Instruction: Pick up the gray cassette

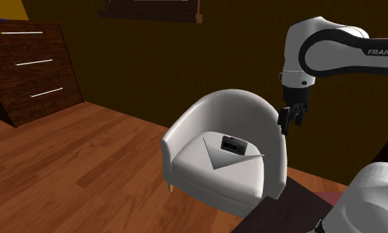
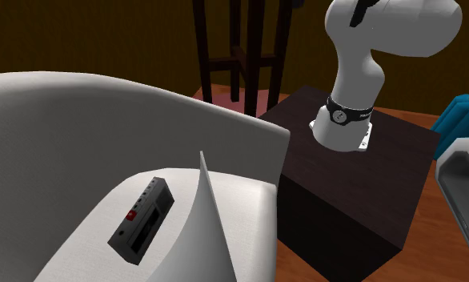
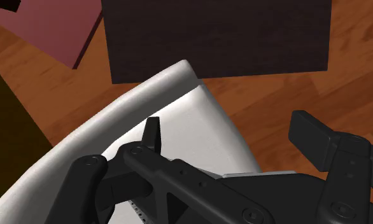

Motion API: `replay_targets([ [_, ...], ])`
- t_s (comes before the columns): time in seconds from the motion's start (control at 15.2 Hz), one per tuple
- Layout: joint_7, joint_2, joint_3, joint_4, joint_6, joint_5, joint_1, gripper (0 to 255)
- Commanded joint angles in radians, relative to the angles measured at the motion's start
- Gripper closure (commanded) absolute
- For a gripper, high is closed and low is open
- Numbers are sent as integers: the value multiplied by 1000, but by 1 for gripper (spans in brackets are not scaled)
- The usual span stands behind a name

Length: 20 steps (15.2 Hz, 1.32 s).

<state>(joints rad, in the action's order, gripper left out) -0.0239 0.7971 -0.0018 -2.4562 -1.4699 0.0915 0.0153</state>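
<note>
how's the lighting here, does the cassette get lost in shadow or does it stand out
Shoulder view: dim, dark walls, but the white tub-shaped armchair is bright and the dark grey box-shaped cassette stands out on its seat. Second exterior view: same contrast, its red button clear. Wrist view: the black two-finger gripper looks flat black against the pale chair.

cassette (image 1: 234,143) on armchair (image 1: 212,114) seat, stand (image 2: 345,188) beside it, hand (image 1: 289,123) over rim
</note>
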Motion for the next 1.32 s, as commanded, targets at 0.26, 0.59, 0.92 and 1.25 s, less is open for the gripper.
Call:
replay_targets([
  [0.26, 95, -102, -68, -18, -125, 44, 4, 0],
  [0.59, 211, -261, -145, -5, -279, 80, 4, 0],
  [0.92, 329, -446, -211, 45, -419, 87, -1, 0],
  [1.25, 455, -648, -260, 132, -537, 57, -7, 0],
])
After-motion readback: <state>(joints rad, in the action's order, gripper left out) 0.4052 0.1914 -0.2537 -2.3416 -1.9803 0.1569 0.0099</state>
